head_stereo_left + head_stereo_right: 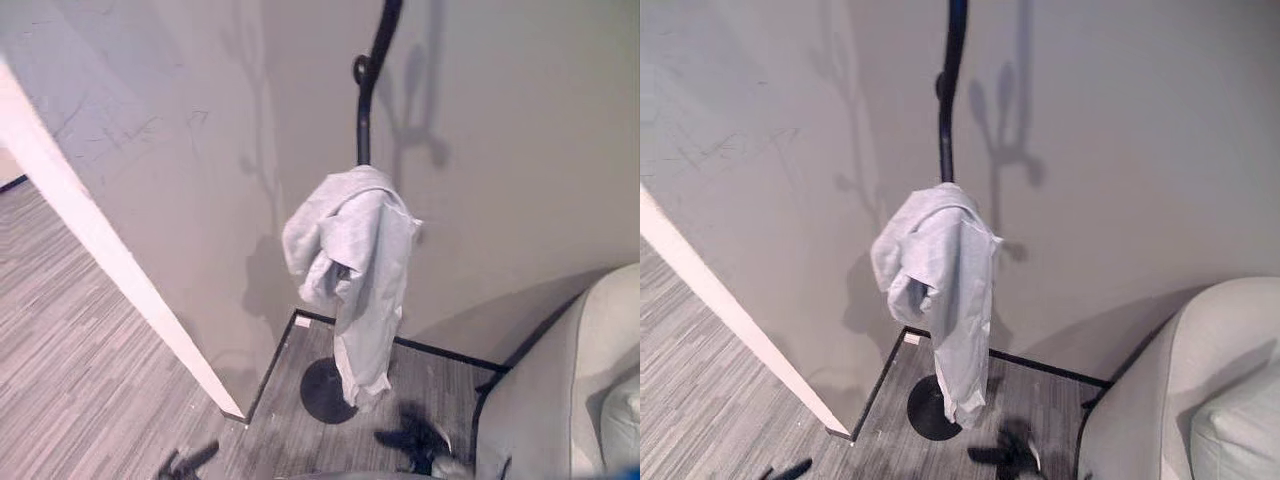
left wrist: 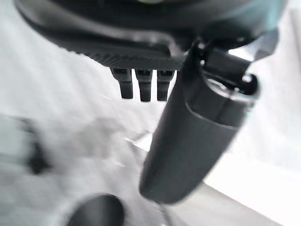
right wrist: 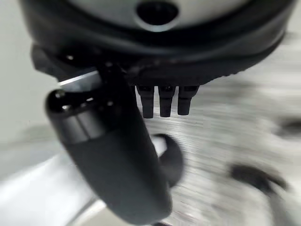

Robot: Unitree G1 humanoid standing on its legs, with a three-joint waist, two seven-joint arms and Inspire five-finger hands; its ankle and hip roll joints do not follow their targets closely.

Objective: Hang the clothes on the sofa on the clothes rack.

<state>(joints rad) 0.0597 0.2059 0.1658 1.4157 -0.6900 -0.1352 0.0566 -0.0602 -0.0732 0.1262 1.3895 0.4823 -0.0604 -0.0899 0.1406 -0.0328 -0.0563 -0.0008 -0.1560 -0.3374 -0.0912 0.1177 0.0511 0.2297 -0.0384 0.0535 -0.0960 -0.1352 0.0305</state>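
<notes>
The pale grey shirt (image 1: pixel 355 265) hung bunched over a hook of the black clothes rack (image 1: pixel 366 100) beside the sofa (image 1: pixel 1180 385), looking light, limp and best gathered by its folds, while the left hand (image 2: pixel 146 84) and right hand (image 3: pixel 164 101) were relaxed and held nothing.

The garment (image 1: pixel 355 265) is showing as soft, matt, pale cloth, creasing and folding as it hangs. The clothes rack (image 1: pixel 368 95) is presenting a smooth black pole with a slight sheen, looking like painted metal. The sofa (image 1: pixel 1185 385) is appearing in a smooth, matt, light covering. The floor (image 1: pixel 80 350) is displaying a streaked grey wood-grain finish. The wall (image 1: pixel 1120 150) is reading as matt paint.
</notes>
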